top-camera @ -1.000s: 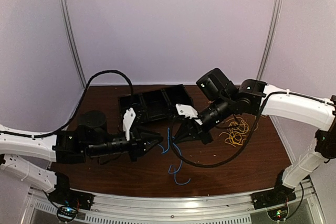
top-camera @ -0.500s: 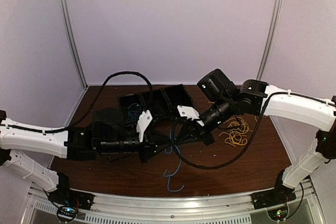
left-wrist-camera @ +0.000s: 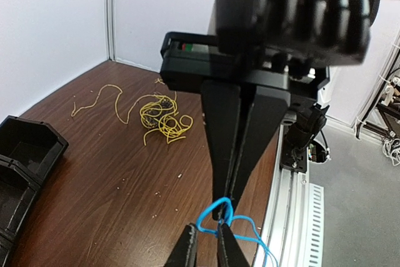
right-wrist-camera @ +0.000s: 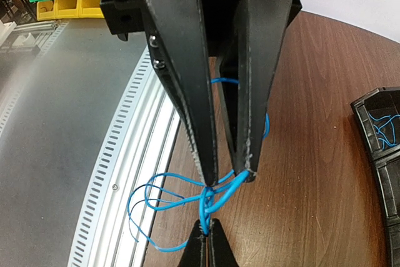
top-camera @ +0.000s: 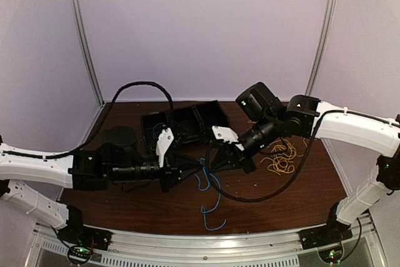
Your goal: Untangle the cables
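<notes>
Centrally, blue cable (top-camera: 215,206) hanging at lower middle of the top view, its knotted loop at left gripper (left-wrist-camera: 208,248), jaws part open, and pinched by right gripper (right-wrist-camera: 208,242), clamped tight, yellow cables (left-wrist-camera: 164,117) heaped mid-right on brown table (left-wrist-camera: 106,173), black bins (top-camera: 184,123) above centre.

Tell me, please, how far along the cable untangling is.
The yellow cables lie heaped on the right. In hand: the right gripper pinches the blue cables at one knot, with the left gripper part open there. Left: those blue loops are knotted, and the yellow bundle looks tangled too.
</notes>
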You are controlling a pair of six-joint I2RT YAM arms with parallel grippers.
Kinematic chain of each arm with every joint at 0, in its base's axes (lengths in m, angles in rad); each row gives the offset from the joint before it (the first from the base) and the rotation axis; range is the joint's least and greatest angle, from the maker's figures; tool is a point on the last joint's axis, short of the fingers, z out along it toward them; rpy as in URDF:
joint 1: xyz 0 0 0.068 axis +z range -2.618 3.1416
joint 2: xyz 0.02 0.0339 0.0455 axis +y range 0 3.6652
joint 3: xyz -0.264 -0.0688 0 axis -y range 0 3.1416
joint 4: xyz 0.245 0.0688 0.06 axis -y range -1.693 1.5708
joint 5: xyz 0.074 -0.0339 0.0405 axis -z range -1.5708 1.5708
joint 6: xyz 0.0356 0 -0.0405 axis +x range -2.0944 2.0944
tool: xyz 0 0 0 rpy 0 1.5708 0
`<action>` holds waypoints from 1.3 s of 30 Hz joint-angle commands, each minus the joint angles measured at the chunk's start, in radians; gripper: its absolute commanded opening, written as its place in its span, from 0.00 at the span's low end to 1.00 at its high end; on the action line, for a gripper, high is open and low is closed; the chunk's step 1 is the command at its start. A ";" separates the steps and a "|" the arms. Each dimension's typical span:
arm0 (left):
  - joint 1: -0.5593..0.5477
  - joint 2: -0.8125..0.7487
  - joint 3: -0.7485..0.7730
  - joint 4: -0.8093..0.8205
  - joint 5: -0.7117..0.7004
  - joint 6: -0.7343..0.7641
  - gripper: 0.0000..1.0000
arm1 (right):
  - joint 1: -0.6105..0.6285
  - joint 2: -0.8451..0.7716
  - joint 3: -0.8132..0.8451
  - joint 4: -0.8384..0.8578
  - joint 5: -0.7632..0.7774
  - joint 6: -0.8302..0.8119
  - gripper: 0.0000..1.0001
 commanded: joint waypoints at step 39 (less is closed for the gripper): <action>0.054 -0.022 -0.031 0.030 0.029 -0.134 0.49 | -0.009 -0.019 -0.015 0.003 -0.021 -0.021 0.00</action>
